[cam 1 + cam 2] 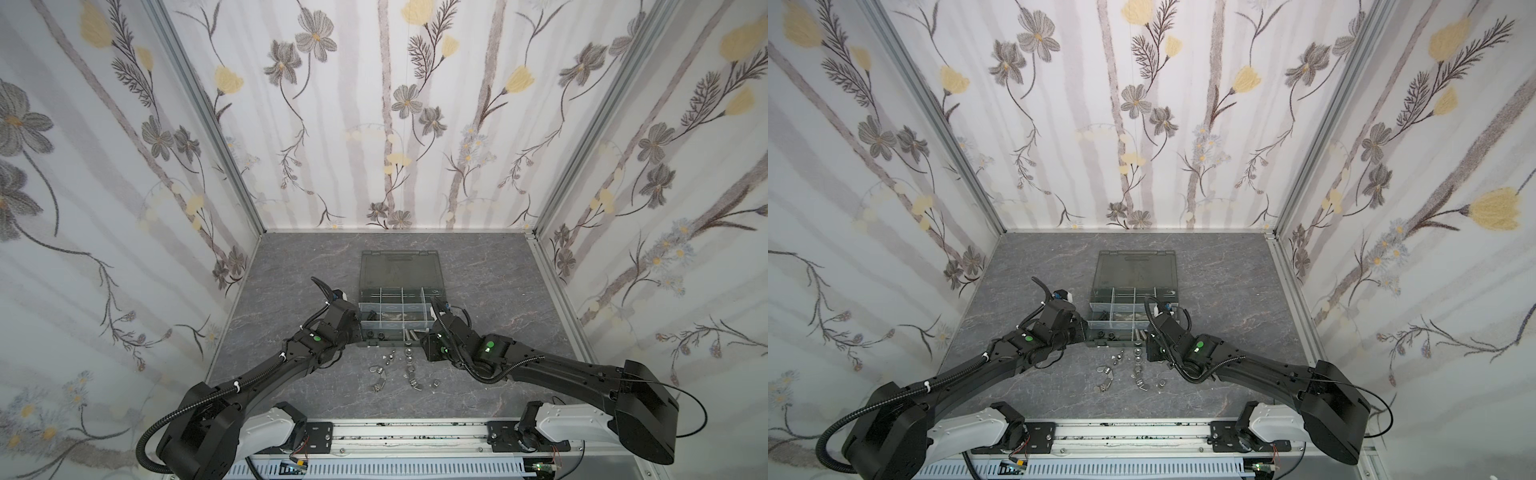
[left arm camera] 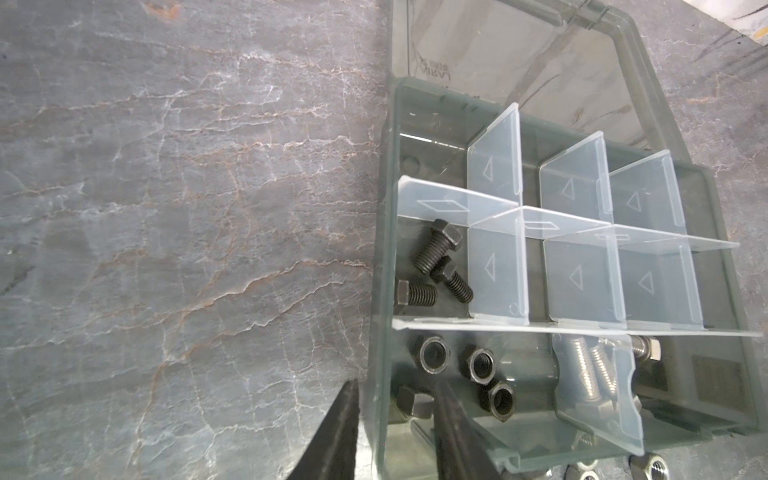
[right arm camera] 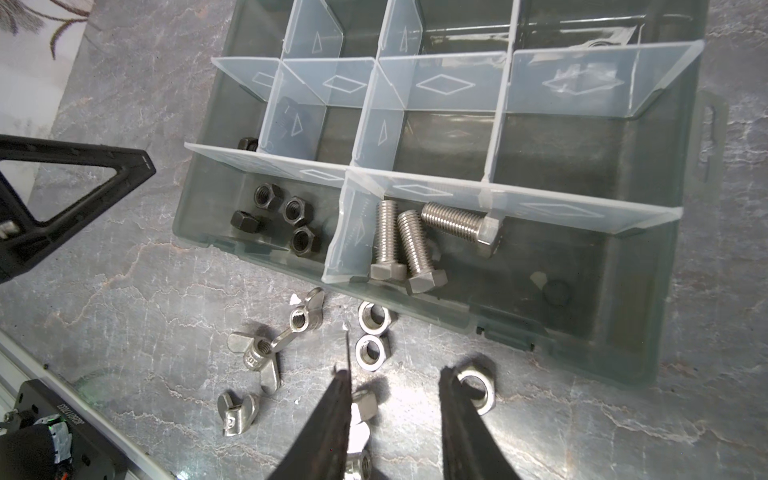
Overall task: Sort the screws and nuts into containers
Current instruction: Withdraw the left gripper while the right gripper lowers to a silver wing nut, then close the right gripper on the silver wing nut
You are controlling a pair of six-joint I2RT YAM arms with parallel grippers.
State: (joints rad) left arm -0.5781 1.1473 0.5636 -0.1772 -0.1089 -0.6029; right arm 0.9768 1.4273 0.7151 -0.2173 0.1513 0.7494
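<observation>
The dark grey organizer box (image 1: 386, 343) lies open, its compartments the containers (image 2: 582, 266). One holds black screws (image 2: 440, 253), a near one black nuts (image 2: 432, 355), the one beside it silver screws (image 3: 407, 245). My left gripper (image 2: 397, 388) hangs open over the box's near corner, one finger outside the wall and one inside. A black nut (image 2: 413, 405) lies on the compartment floor below the gap. My right gripper (image 3: 395, 374) stands open just above the table in front of the box, among loose silver nuts (image 3: 372, 353), holding nothing.
Silver wing nuts (image 3: 257, 353) lie scattered with the hex nuts (image 1: 409, 368) between the two arms. The smoky lid (image 1: 399, 266) lies flat behind the box. The left gripper's finger (image 3: 83, 195) shows in the right wrist view. Patterned walls enclose three sides.
</observation>
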